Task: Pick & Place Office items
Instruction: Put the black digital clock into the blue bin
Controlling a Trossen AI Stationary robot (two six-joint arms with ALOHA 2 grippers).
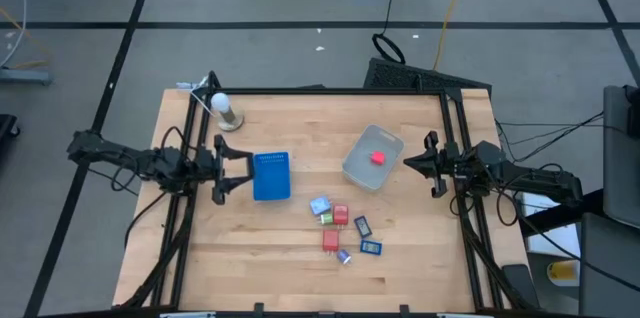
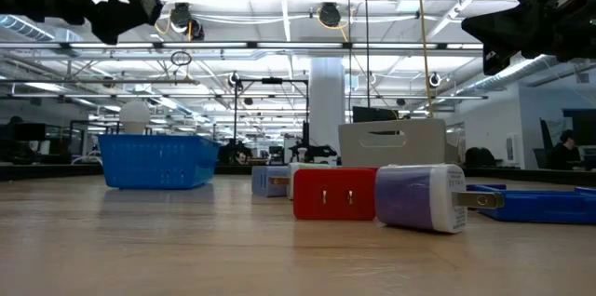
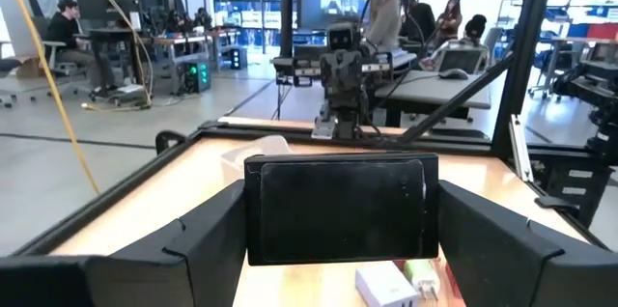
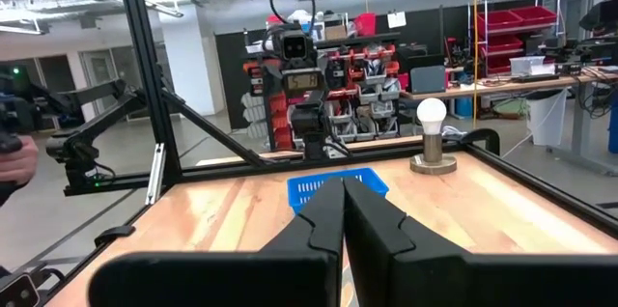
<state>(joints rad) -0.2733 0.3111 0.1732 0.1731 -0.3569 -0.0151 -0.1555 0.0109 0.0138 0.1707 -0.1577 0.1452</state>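
The office items [image 1: 341, 226] are small red, blue, light blue and green pieces lying loose on the wooden table near its middle. In the low view a red block [image 2: 334, 194] and a purple-and-white plug piece [image 2: 421, 197] lie nearest. One red piece [image 1: 379, 157] sits inside the clear tub [image 1: 360, 168]. My left gripper [image 1: 236, 171] is closed on a black block and hangs level above the table, just left of the blue tray [image 1: 271, 176]. My right gripper [image 1: 431, 164] is shut, off the table, right of the tub [image 4: 342, 225].
A light bulb on a round base [image 1: 226, 110] stands at the far left corner. A black frame [image 1: 330, 91] runs around the table's edges. Bare wood lies along the near edge [image 1: 260, 278]. People sit at desks in the room beyond.
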